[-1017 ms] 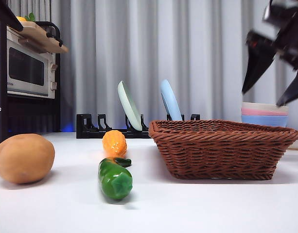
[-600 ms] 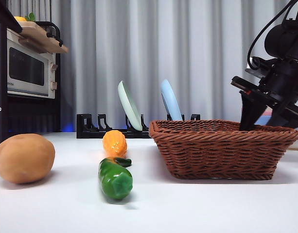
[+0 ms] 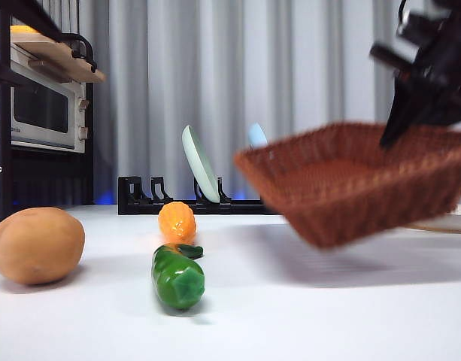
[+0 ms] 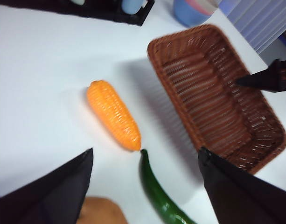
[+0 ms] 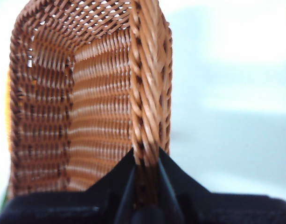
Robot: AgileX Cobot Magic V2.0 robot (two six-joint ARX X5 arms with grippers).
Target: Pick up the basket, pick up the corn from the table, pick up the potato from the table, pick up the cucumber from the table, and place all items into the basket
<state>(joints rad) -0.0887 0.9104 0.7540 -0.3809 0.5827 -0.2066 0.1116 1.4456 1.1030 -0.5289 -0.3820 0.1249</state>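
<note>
My right gripper [image 3: 393,134] is shut on the braided rim of the dark-brown wicker basket [image 3: 350,184] and holds it tilted above the white table [image 3: 313,316]. The right wrist view shows the jaws [image 5: 146,163] clamped on the rim of the basket [image 5: 87,93]. My left gripper [image 4: 145,153] is open and empty, above the corn [image 4: 114,113], the cucumber [image 4: 159,191] and the potato [image 4: 101,212]. In the front view the corn [image 3: 177,222], the cucumber [image 3: 177,277] and the potato [image 3: 37,244] lie on the table at the left. The basket [image 4: 217,102] is empty.
A black dish rack [image 3: 151,197] with a pale green plate [image 3: 200,164] stands at the back. A microwave [image 3: 38,105] on a black shelf is at the far left. Stacked bowls [image 4: 194,10] stand behind the basket.
My right gripper came down onto the basket's right rim, shut on it and lifted it; the basket now hangs tilted off the table. The vegetables have not moved.
</note>
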